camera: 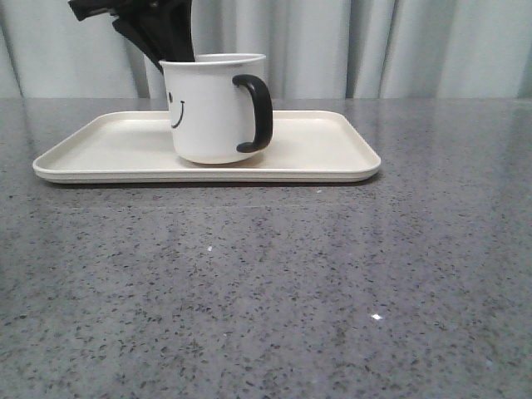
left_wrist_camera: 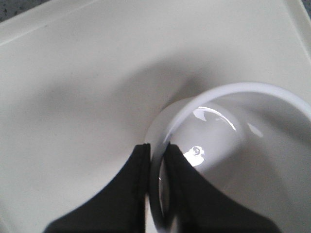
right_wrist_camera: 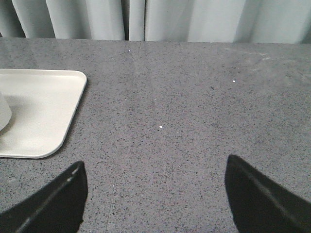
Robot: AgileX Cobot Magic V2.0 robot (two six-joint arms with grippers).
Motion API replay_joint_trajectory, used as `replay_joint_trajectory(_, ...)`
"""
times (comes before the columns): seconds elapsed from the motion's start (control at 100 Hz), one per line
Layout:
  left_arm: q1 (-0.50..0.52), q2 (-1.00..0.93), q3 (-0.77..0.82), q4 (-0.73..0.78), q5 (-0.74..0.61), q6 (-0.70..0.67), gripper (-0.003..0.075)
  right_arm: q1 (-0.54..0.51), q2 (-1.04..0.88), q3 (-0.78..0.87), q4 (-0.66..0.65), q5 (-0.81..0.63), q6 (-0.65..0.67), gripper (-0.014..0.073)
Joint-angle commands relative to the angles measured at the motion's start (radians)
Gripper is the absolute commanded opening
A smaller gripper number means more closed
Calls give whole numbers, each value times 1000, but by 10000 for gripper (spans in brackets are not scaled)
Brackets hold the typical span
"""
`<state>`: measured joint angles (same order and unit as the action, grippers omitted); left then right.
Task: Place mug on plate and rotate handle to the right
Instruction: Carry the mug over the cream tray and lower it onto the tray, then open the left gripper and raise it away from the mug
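Note:
The white mug [camera: 208, 108] with a black smiley face stands upright on the cream plate [camera: 324, 150], near its middle. Its black handle [camera: 258, 112] points to the right and slightly toward the camera. My left gripper [camera: 170, 58] comes down from above at the mug's back left rim. In the left wrist view it [left_wrist_camera: 156, 150] is shut on the mug's rim [left_wrist_camera: 233, 90], one finger inside and one outside. My right gripper [right_wrist_camera: 155, 189] is open and empty over bare table, right of the plate [right_wrist_camera: 43, 107]. It is out of the front view.
The grey speckled table [camera: 332, 274] stretches wide in front of and to the right of the plate. Pale curtains [camera: 399, 46] hang behind the table's far edge.

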<state>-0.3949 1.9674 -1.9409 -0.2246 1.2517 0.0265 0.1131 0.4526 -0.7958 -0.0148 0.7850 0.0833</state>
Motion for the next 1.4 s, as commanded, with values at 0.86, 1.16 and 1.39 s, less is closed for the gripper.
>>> replay_joint_trajectory(0.86,-17,-10,-30,-31,11,28,232,-6,14,-32,-2,-92,-6,584)
replay_joint_trajectory(1.16,-17,-35,-77,-31,11,28,435,-6,14,-32,-2,-92,-6,584)
replay_joint_trajectory(1.39,-17,-120,-116,-17,7,28,430,-6,14,-32,-2,-93,-6,584)
